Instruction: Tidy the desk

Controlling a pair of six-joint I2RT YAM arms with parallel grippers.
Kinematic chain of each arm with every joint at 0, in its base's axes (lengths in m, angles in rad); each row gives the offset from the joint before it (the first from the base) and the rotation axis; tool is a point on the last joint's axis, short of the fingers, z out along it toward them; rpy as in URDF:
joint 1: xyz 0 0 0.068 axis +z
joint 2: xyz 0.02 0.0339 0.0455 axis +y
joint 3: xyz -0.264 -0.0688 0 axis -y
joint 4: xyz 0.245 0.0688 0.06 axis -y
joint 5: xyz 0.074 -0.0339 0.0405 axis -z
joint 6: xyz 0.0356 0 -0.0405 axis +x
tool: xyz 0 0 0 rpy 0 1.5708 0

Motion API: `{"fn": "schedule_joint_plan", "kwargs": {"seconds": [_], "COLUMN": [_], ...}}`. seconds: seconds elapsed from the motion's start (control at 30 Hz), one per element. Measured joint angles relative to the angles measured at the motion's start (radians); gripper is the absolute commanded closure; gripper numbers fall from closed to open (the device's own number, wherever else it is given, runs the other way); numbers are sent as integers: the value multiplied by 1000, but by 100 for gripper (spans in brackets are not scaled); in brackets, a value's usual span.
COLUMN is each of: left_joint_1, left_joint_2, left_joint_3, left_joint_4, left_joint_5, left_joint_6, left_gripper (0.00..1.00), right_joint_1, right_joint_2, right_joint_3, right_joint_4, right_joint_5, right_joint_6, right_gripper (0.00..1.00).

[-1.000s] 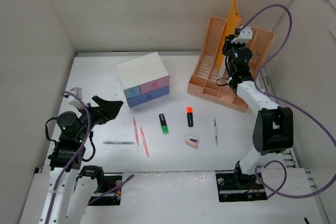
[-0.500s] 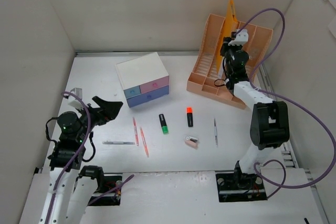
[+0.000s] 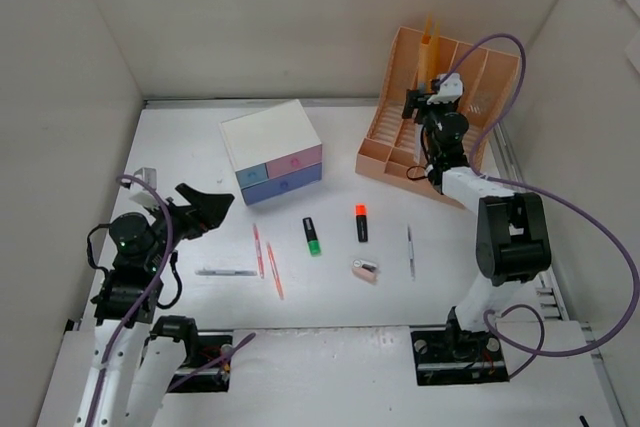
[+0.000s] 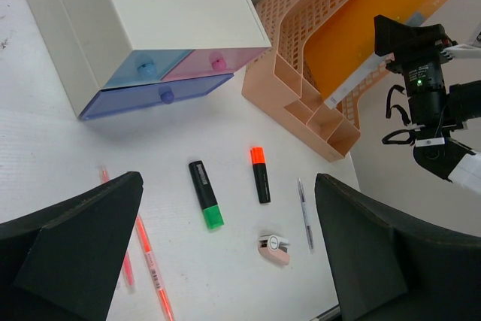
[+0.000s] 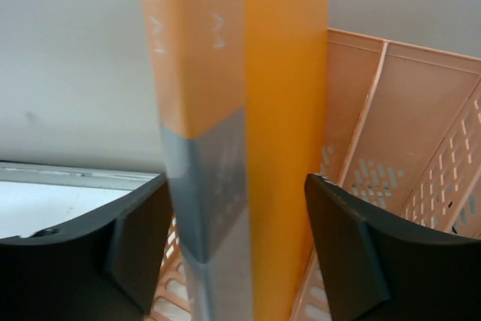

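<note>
The white desk (image 3: 330,297) carries loose stationery: a green highlighter (image 3: 312,235), an orange highlighter (image 3: 361,222), two pink pens (image 3: 266,259), a grey pen (image 3: 226,272), a thin pen (image 3: 410,250) and a pink correction tape (image 3: 365,269). At the back right, an orange folder (image 3: 430,37) stands upright in the peach file rack (image 3: 395,147). My right gripper (image 3: 428,97) is open around the folder's grey-taped spine (image 5: 214,186), with its fingers (image 5: 353,246) clear of it on both sides. My left gripper (image 3: 205,209) hangs open over the desk's left side, empty.
A white box with pink and blue drawers (image 3: 272,149) sits at the back centre. White panels wall the desk on three sides. The rack's small front compartments (image 4: 316,118) face the highlighters. The right arm's purple cable (image 3: 560,217) loops over the right edge.
The right gripper moved left and lower with the orange folder, which now stands deeper in the rack. Its jaws opened off the folder. The left arm has not moved.
</note>
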Motion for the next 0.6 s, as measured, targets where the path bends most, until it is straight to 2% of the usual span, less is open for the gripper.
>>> {"fn": "schedule_joint_plan", "kwargs": {"seconds": [0.03,0.1,0.13,0.2,0.23,0.3,0.33,0.43,0.6], "left_joint_1": [0,0,0,0,0,0,0,0,0], "left_joint_2": [0,-3,-5,-10,-14,-19,-23,-32,-41], "left_joint_3": [0,-1,-2,-6,-10,-11,-11,-11,-12], "left_joint_4": [0,0,0,2,2,2,2,2,3], "left_joint_5": [0,0,0,0,0,0,0,0,0], "left_joint_6": [0,-1,-2,-5,-8,-9,-9,-9,-9], "left_gripper": [5,5,5,5,5,5,5,5,5], "right_joint_1": [0,1,1,0,-1,-3,-7,-19,-59], "right_joint_2": [0,0,0,0,0,0,0,0,-14], "right_joint_3": [-1,-1,0,3,9,22,30,44,45], "right_joint_4": [-1,2,2,-1,-5,-15,-22,-45,-69], "right_joint_5": [-6,-12,-14,-18,-20,-19,-21,-19,-35], "right_joint_6": [-1,0,0,2,3,6,7,11,40], "right_gripper": [32,39,49,61,73,81,90,100,100]}}
